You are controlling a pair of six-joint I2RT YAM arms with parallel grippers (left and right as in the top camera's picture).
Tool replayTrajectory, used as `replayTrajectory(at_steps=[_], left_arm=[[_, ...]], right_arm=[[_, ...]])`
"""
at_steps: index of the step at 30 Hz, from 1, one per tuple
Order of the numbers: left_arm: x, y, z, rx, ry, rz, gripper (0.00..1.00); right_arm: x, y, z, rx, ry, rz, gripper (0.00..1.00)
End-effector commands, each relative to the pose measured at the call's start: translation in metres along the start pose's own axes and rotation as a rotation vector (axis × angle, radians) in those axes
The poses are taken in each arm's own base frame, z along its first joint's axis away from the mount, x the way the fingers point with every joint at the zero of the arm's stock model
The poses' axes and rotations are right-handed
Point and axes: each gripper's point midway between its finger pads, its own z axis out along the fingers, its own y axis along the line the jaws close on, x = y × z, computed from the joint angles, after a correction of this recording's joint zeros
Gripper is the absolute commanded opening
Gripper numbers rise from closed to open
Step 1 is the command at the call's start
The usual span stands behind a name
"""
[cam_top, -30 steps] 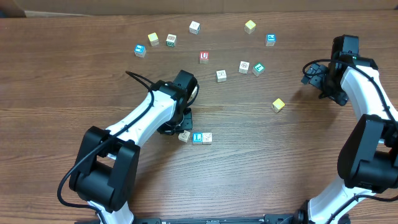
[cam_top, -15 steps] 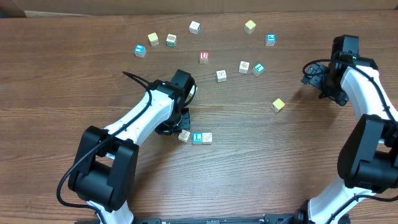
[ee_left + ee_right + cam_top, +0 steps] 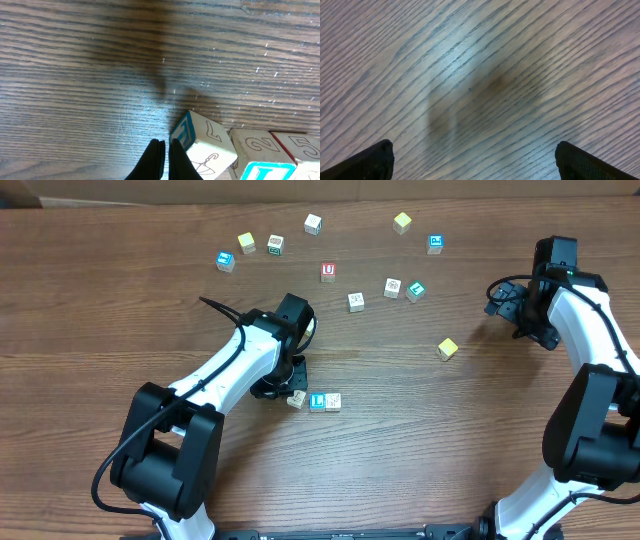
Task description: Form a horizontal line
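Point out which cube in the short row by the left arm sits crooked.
The end cube beside the shut left gripper is turned askew. The blue L cube and the far-end cube sit square in line.

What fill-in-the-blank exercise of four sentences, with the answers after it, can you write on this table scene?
1. The left gripper is ____ and holds nothing.
2. The row beside it has ____ cubes.
3. The middle cube of the row shows a blue letter ____.
4. The right gripper is ____ above the table.
Answers: shut, three, L, open.
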Motion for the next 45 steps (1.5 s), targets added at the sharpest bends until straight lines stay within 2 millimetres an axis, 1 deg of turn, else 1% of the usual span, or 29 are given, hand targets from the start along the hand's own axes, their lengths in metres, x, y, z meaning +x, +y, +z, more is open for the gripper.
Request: replayTrajectory(at_steps=[1,6,20,25,29,39,45], left_arm=[[0.009,-0.001,0.009,0.001,0.044,0.033,0.04],[0.013,-0.007,0.009,0.03,0.064,0.043,0.04],[0.017,-0.006,0.009,0.03,0.081,0.041,0.04],[0.017,-0.007,0.009,0.029,0.083,-0.014,0.04],[0.017,-0.007,0.009,0.028,0.083,-0.017,0.04],[0.021,-0.013,0.009,0.035,0.087,0.002,0.04],[0.021,-0.013,0.009,0.034,0.087,-0.007,0.04]], right_arm=[[-0.012,0.002,-0.013,-0.012,-0.044,0.005,1.0],[-0.012,0.002,-0.013,-0.012,-0.044,0.005,1.0],[-0.012,0.002,-0.013,-0.012,-0.044,0.005,1.0],[-0.012,0.002,-0.013,-0.012,-0.044,0.005,1.0],[-0.012,0.002,-0.013,-0.012,-0.044,0.005,1.0],[-0.012,0.002,-0.013,-0.012,-0.045,0.005,1.0],[-0.012,0.002,-0.013,-0.012,-0.044,0.005,1.0]])
